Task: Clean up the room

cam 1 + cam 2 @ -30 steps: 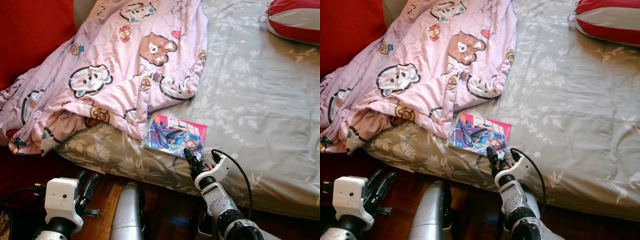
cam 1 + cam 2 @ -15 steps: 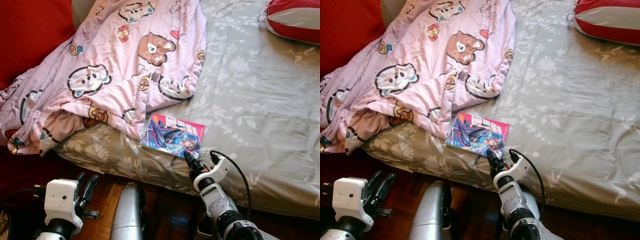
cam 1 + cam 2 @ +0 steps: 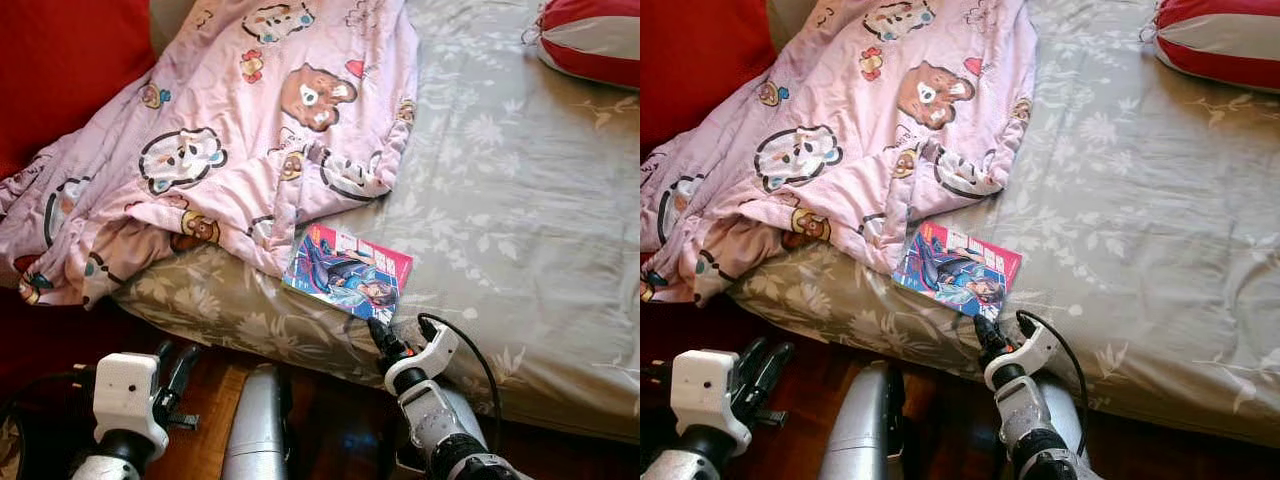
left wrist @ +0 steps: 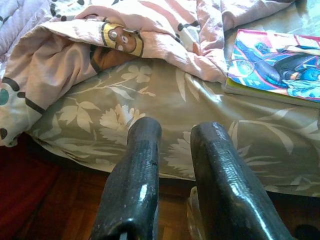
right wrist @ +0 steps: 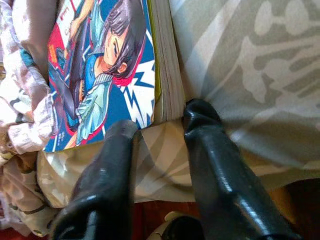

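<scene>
A comic book (image 3: 348,272) with a bright pink-and-blue cover lies flat on the grey floral bedsheet (image 3: 520,200), near the bed's front edge and just under the hem of the pink blanket. My right gripper (image 3: 380,338) sits open at the book's near corner. In the right wrist view its fingertips (image 5: 200,112) press the sheet beside the book's page edge (image 5: 165,75), and nothing is held between them. My left gripper (image 3: 175,365) hangs above bed height over the wooden floor in front of the bed. Its fingers (image 4: 145,135) stand slightly apart and empty.
A rumpled pink bear-print blanket (image 3: 250,130) covers the bed's left half and spills over the edge. A red-and-white striped pillow (image 3: 590,40) lies at the far right. Red upholstery (image 3: 60,60) rises at the left. Dark wooden floor (image 3: 210,420) runs below the bed.
My right gripper has slid back from the book's cover toward the bed's front edge. The book has turned slightly clockwise, and the left arm has stayed where it was.
</scene>
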Controlling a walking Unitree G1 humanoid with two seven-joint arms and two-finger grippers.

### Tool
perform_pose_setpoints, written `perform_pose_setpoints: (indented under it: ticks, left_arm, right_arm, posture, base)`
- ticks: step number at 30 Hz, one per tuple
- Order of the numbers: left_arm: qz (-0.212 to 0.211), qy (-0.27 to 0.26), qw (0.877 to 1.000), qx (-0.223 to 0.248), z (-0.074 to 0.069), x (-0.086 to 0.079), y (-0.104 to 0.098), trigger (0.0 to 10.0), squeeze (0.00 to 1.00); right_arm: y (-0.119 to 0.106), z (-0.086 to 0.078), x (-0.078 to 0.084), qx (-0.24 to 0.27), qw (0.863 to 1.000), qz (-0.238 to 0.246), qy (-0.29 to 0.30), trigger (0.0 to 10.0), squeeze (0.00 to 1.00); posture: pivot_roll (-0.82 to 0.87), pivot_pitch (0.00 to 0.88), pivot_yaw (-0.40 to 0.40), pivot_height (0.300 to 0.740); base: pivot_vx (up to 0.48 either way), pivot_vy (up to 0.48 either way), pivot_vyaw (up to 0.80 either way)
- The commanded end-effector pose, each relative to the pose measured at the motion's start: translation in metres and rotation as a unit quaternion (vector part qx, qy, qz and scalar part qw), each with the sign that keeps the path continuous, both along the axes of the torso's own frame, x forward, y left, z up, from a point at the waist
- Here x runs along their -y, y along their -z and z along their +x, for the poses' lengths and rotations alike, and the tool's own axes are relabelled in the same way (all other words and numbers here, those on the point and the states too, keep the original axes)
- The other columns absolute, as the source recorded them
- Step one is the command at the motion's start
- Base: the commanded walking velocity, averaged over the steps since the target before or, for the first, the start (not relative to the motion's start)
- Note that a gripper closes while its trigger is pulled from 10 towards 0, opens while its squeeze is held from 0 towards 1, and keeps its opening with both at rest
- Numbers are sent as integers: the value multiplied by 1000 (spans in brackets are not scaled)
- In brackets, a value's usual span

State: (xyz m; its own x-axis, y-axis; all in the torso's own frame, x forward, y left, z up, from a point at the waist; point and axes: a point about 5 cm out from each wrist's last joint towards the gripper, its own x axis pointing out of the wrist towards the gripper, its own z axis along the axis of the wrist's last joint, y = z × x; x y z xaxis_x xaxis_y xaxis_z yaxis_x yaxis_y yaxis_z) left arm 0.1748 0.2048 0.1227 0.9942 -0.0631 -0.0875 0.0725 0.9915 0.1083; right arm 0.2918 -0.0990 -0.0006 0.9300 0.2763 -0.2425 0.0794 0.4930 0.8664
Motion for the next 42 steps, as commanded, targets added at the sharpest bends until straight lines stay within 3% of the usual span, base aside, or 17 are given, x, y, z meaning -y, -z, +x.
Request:
perform_pose_setpoints:
  ticks: [1,9,12,18,19,20,21,26,27,28,29,34,42]
  left_arm:
    - [11,-10,1000,-15,-2,-2,8,10000,0]
    - [9,-12,1000,-5,14,-3,16,10000,0]
    - [11,-14,1000,-3,18,-5,18,10000,0]
    - [14,-19,1000,3,24,-7,22,10000,0]
    - [14,-19,1000,3,25,-7,22,10000,0]
    - [14,-19,1000,4,25,-7,23,10000,0]
    - [15,-19,1000,4,25,-7,23,10000,0]
    - [16,-17,1000,7,23,-6,24,10000,0]
    - [17,-18,1000,7,22,-8,23,10000,0]
    - [17,-18,1000,7,22,-8,23,10000,0]
    - [18,-18,1000,7,21,-9,23,10000,0]
    - [20,-18,1000,6,19,-10,23,10000,0]
    - [21,-17,1000,1,12,-10,23,10000,0]
  right_arm:
    - [11,-14,-12,-18,1000,19,-5,0,0]
    - [31,-38,14,-34,999,-10,21,0,0]
    - [32,-39,20,-32,999,-11,25,0,0]
    - [27,-35,20,-6,999,-36,-21,0,0]
    - [25,-33,20,-1,999,-41,-23,1608,0]
    - [23,-31,21,3,999,-44,-22,6980,0]
    - [20,-27,23,11,999,-42,-14,10000,0]
    - [-5,-2,32,64,996,-52,38,10000,0]
    - [-17,8,33,87,993,-60,50,10000,522]
    - [-17,8,33,87,993,-60,50,10000,522]
    - [-24,14,34,98,991,-66,57,10000,1000]
    - [-45,36,31,117,990,-55,59,10000,1000]
    - [-39,37,19,56,995,-60,65,10000,1000]
  posture:
    - [371,262,105,591]
    - [340,218,83,591]
    - [329,199,77,591]
    - [314,168,68,591]
    - [309,166,68,591]
    - [311,169,66,591]
    - [311,169,66,591]
    - [324,175,72,591]
    - [325,177,72,591]
    - [325,177,72,591]
    - [325,179,73,591]
    - [334,190,75,591]
    - [359,198,77,591]
  base:
    - [0,0,0]
    - [0,0,0]
    - [0,0,0]
    - [0,0,0]
    - [0,0,0]
    - [0,0,0]
    - [0,0,0]
    - [0,0,0]
    - [0,0,0]
    - [0,0,0]
    - [0,0,0]
    - [0,0,0]
    - [0,0,0]
